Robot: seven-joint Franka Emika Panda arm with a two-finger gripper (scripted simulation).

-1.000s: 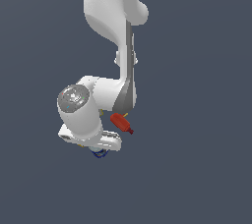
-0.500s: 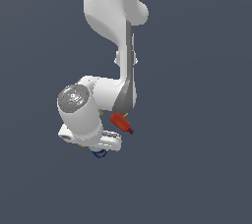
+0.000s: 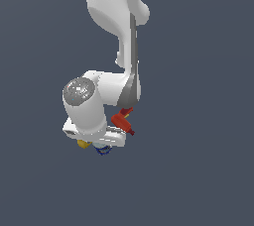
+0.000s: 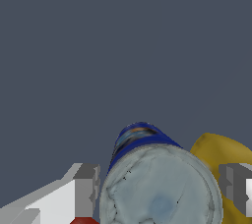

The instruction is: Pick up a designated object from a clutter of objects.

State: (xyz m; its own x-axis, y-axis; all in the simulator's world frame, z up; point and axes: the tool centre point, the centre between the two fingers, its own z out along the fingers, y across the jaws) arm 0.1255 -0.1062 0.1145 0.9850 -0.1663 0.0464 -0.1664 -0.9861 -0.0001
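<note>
The blue can (image 4: 160,188), with its pale silvery round top toward the camera, sits between my gripper's (image 4: 161,189) two grey fingers (image 4: 86,188). Both fingers stand against its sides, and the gripper looks shut on it. In the exterior view only a sliver of the blue can (image 3: 103,151) shows under the gripper (image 3: 101,146). The yellow lumpy container (image 4: 216,152) lies right beside the can, behind one finger, and shows in the exterior view (image 3: 83,144) too. The red bottle shape (image 3: 123,120) lies close beside the hand.
The white arm (image 3: 111,31) comes down from above and hides most of the clutter in the exterior view. The slim white-and-yellow box is not visible. A plain dark grey surface (image 4: 123,46) surrounds everything.
</note>
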